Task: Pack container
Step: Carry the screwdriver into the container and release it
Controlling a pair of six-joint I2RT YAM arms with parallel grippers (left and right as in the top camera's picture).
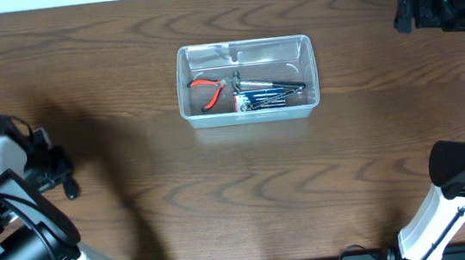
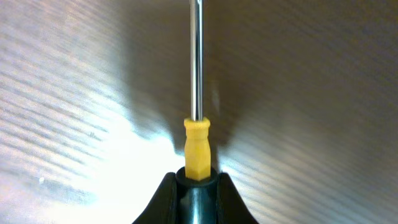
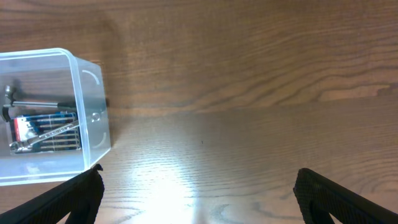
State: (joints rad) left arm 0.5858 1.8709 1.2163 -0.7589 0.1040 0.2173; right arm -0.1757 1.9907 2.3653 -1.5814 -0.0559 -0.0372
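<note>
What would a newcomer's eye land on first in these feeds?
First, the clear container at mid-table, already holding red-handled pliers and other tools. Next, in the left wrist view, the yellow-collared screwdriver clamped in the left gripper, its steel shaft pointing away over the wood. The right gripper hangs open above bare table beside the container.

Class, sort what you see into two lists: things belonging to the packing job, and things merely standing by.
Job: clear plastic rectangular tub; red-handled pliers; yellow-handled screwdriver, in left gripper.
Standing by: open right gripper; brown wooden table.
</note>
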